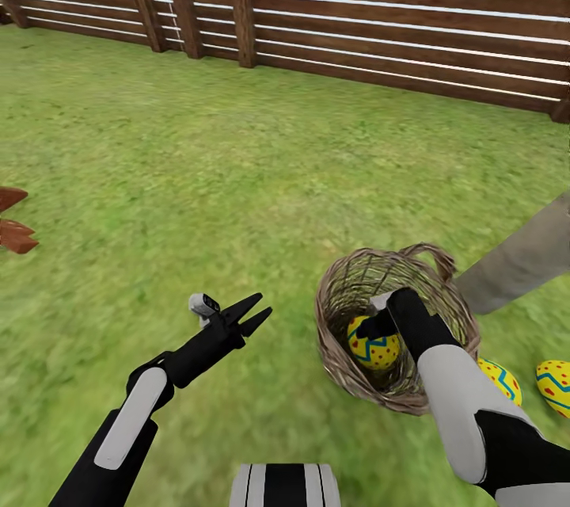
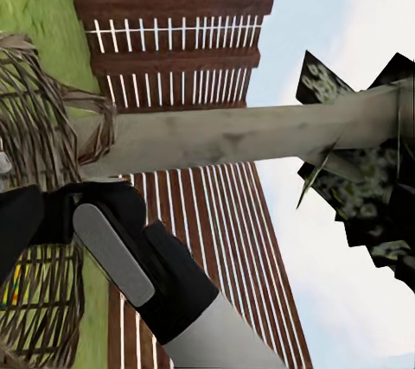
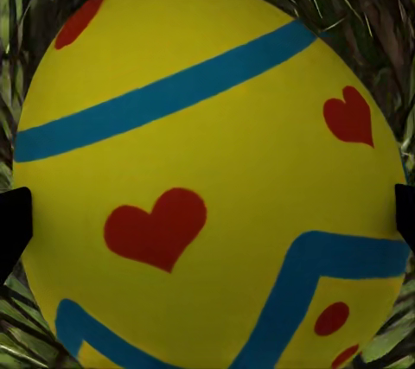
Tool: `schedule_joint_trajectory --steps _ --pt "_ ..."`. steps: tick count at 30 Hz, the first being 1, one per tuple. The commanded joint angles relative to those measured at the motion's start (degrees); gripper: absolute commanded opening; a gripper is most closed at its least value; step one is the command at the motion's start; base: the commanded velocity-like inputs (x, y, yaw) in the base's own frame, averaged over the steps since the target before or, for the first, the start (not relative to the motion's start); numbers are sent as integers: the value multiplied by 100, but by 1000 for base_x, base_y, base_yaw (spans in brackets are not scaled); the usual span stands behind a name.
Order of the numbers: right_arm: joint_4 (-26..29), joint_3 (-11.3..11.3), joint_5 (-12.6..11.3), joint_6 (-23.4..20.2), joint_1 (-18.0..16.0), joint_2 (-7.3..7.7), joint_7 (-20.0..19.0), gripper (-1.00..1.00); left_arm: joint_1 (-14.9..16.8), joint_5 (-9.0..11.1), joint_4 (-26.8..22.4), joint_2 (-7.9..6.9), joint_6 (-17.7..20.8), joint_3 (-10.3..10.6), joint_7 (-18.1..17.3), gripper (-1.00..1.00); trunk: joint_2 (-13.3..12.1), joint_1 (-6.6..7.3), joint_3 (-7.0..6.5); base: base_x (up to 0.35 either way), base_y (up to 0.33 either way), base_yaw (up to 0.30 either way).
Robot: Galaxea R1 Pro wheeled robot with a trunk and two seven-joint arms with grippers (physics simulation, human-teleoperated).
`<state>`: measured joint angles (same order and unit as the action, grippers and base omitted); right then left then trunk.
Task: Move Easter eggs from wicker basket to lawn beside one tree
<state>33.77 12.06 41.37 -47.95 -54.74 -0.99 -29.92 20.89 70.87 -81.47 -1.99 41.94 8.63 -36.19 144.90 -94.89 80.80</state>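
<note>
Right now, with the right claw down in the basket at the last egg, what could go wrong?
1. The right claw sits deep in the wicker basket; lifting could catch the rim and tip it.
2. In the right wrist view the egg is wide and its fingertips sit at the egg's edges, so it may slip out.
3. Two eggs already lie on the lawn by the tree trunk; a dragged basket might knock them away.

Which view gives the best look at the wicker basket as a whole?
The head view: the wicker basket shows whole on the lawn, rim, handle and the egg inside with the right gripper reaching in. The left wrist view catches just part of its woven side; the right wrist view shows twigs behind the egg.
</note>
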Motion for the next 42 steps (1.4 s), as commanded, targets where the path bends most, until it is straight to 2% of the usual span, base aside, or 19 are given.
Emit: schedule_joint_trajectory --steps 1,8,10,12,15,18,19,20,24,27,29,31,32,33,34,35,37,39,42 --pt "112 45 64 -28 -2 -4 -96 -100 3 41 0 -7 33 2 7 100 0 3 -19 0 0 0" --pt "393 59 64 -55 -2 2 -128 -100 3 41 0 -12 73 -18 24 100 -10 21 -174 0 0 0" --pt "660 43 64 -324 -2 2 -152 -100 3 39 0 -12 77 -19 28 100 -12 26 -218 0 0 0" --pt "900 35 85 -487 -2 27 -395 -100 3 36 0 -20 92 -23 32 100 -15 31 -263 0 0 0" --pt "957 34 92 -511 6 121 -777 -100 7 32 -8 -29 110 -28 46 100 -19 39 -329 0 0 0" --pt "978 34 80 -514 41 162 -872 -100 11 24 -9 -30 112 -28 50 100 -23 47 -396 0 0 0" --pt "986 34 71 -511 48 216 -997 -100 11 24 -9 -30 113 -28 50 100 -24 49 -418 0 0 0" --pt "995 37 91 -513 55 514 -1712 -100 12 23 -15 -30 113 -28 50 100 -26 52 -440 0 0 0" --pt "1000 42 86 -514 58 966 -2493 -100 12 23 -11 -30 113 -28 50 100 -31 62 -528 0 0 0" --pt "1030 47 88 -520 59 1170 -2915 -100 12 16 -12 -25 113 -27 50 100 -35 70 -595 0 0 0" --pt "1166 43 82 -522 58 1239 -3161 -100 12 13 -14 -26 113 -28 50 100 -38 75 -639 0 0 0" --pt "1222 43 81 -522 57 1325 -3579 -100 12 21 -16 -29 114 -28 50 100 -40 80 -684 0 0 0" --pt "1231 43 68 -523 58 1405 -3821 -100 12 22 -17 -30 118 -28 50 100 -42 83 -706 0 0 0" --pt "1243 42 64 -516 60 1511 -4555 -100 12 26 -18 -38 121 -28 50 100 -43 86 -728 0 0 0" --pt "1245 42 64 -515 59 1543 -4776 -100 12 28 -18 -38 121 -28 50 100 -44 88 -750 0 0 0" --pt "1246 42 62 -514 59 1592 -4947 -100 12 35 -18 -95 121 -28 50 100 -46 91 -772 0 0 0" --pt "1246 50 56 -514 60 1689 -5028 -100 12 40 -18 -164 121 -24 50 100 -48 96 -816 0 0 0" --pt "1180 115 -6 -447 66 1754 -4963 -100 -54 51 47 -97 56 41 37 100 -49 96 -816 0 0 0" --pt "1197 81 11 -438 -31 1717 -4997 -100 -90 112 24 -110 26 -14 27 100 -49 96 -816 0 0 0"
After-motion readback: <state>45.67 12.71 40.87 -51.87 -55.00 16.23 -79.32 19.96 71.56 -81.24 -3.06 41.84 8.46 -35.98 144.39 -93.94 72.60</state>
